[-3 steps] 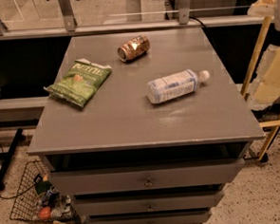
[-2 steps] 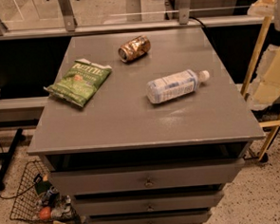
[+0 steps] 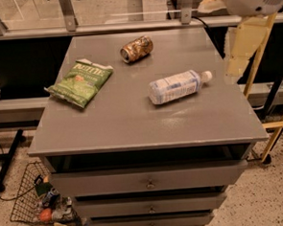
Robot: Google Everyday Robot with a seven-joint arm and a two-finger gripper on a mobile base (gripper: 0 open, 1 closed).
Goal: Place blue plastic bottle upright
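Observation:
The blue plastic bottle lies on its side on the right half of the grey cabinet top. It is clear, with a pale blue-and-white label, and its white cap points right. A white and cream part of my arm shows at the top right corner, above and to the right of the bottle. My gripper is in view.
A brown-gold can lies on its side at the back middle. A green snack bag lies at the left. Drawers are below the top. A wire basket with items stands on the floor at the lower left. A yellow stand is at the right.
My arm has come further into view at the top right, moving left. The bottle, can and bag have not moved.

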